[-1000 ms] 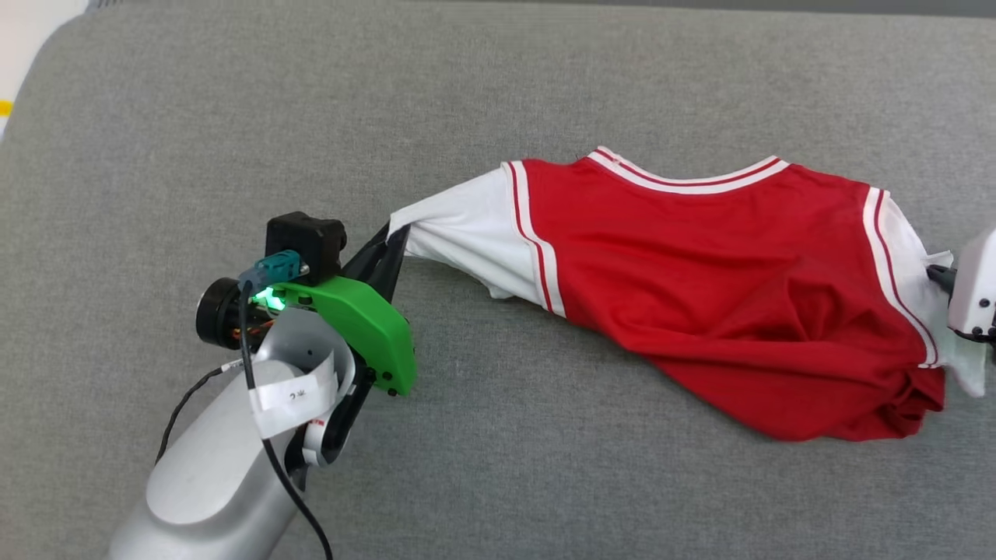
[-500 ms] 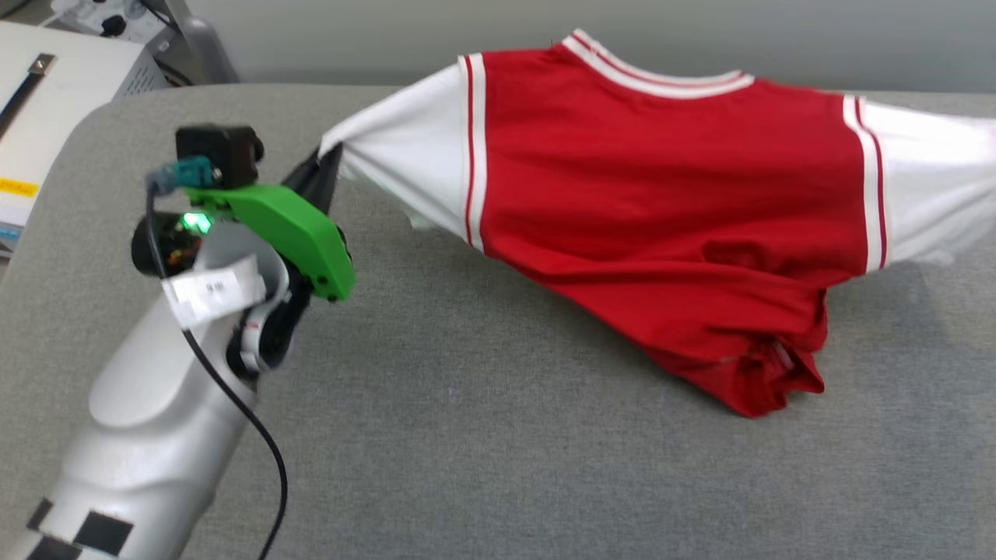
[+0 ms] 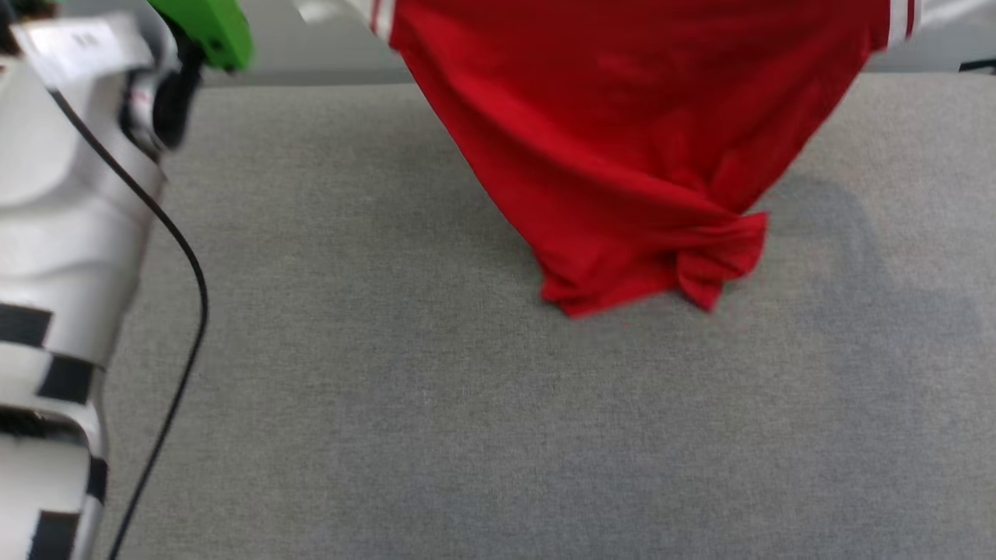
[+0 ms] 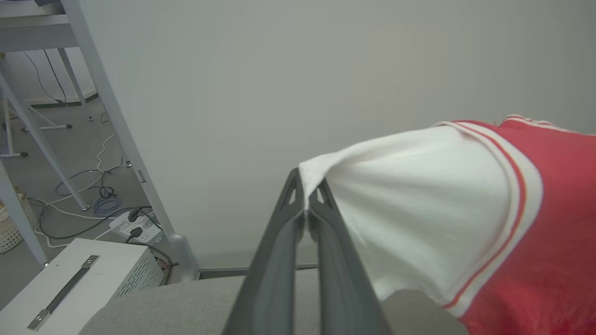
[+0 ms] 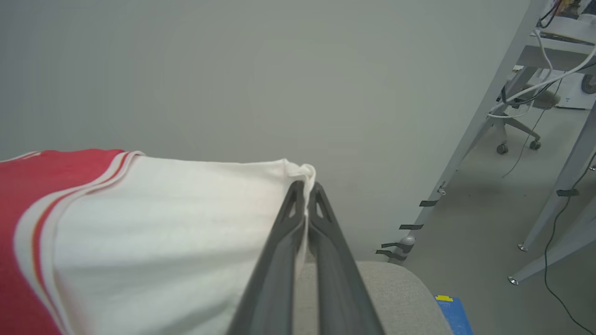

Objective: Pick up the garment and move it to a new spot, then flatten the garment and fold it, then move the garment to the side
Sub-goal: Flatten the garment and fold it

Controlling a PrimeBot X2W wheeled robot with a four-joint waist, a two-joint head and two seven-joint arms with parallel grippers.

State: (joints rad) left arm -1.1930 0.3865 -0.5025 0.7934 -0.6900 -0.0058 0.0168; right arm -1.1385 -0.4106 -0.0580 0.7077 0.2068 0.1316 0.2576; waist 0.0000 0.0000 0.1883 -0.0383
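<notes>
The garment (image 3: 622, 132), a red shirt with white sleeves, hangs in the air above the grey cushioned surface (image 3: 467, 404); its bunched hem just reaches the surface. My left gripper (image 4: 306, 193) is shut on the tip of one white sleeve (image 4: 419, 204). My right gripper (image 5: 305, 188) is shut on the tip of the other white sleeve (image 5: 163, 218). Between the two grips the shirt is stretched out. In the head view my left arm (image 3: 70, 194) rises along the left edge, its fingers above the frame.
Beyond the surface's far edge stands a plain grey wall (image 4: 326, 70). A white cabinet (image 4: 70, 284), cables and table legs (image 4: 116, 116) lie off the left side. More table legs (image 5: 475, 130) and a chair base stand off the right side.
Both arms have lifted the shirt off the surface by its sleeves; it now hangs with only the hem low. The head camera has also shifted its view.
</notes>
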